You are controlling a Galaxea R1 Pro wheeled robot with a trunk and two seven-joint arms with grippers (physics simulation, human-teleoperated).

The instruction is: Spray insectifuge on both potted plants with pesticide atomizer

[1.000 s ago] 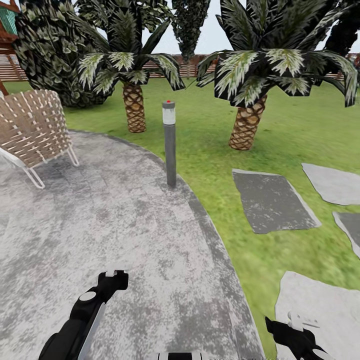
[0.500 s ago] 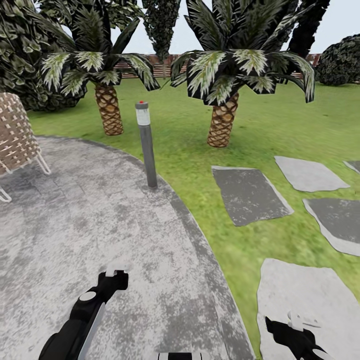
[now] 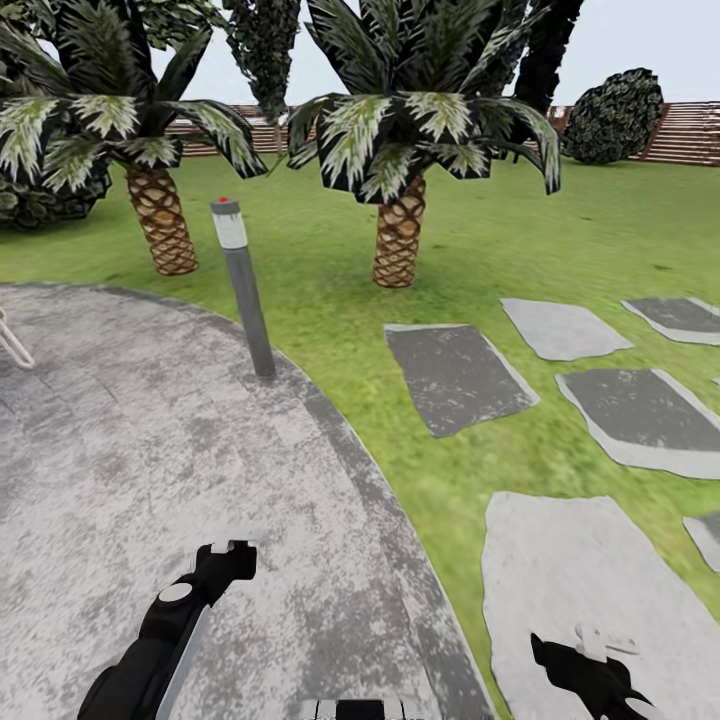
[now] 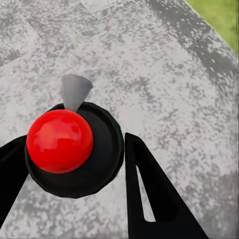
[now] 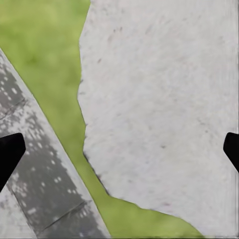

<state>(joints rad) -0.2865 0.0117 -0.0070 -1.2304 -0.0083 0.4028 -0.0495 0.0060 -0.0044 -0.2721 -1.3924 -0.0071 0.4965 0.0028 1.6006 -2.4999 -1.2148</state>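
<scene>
The potted plants are out of view. I am in the garden, on a round grey paved patch (image 3: 150, 430) beside the green lawn (image 3: 520, 230). My left gripper (image 3: 230, 548) hangs low over the paving, and in the left wrist view the left gripper (image 4: 74, 139) holds the pesticide atomizer. My right gripper (image 3: 600, 640) is low at the right, over a pale stepping stone (image 3: 590, 600). In the right wrist view the right gripper (image 5: 124, 144) is wide open and empty.
A grey bollard light (image 3: 243, 290) stands at the paving's edge. Behind it are two palms (image 3: 160, 225) (image 3: 400, 235), a dark bush (image 3: 615, 115) and the brown slatted fence (image 3: 690, 130). Stepping stones (image 3: 455, 375) cross the lawn to the right. The atomizer's red knob on a black disc (image 4: 59, 141) sits between the left fingers.
The whole view has swung to the right, so the camera moved: the wicker chair has slid off the left edge and more stepping stones show. Both arms hold the same pose.
</scene>
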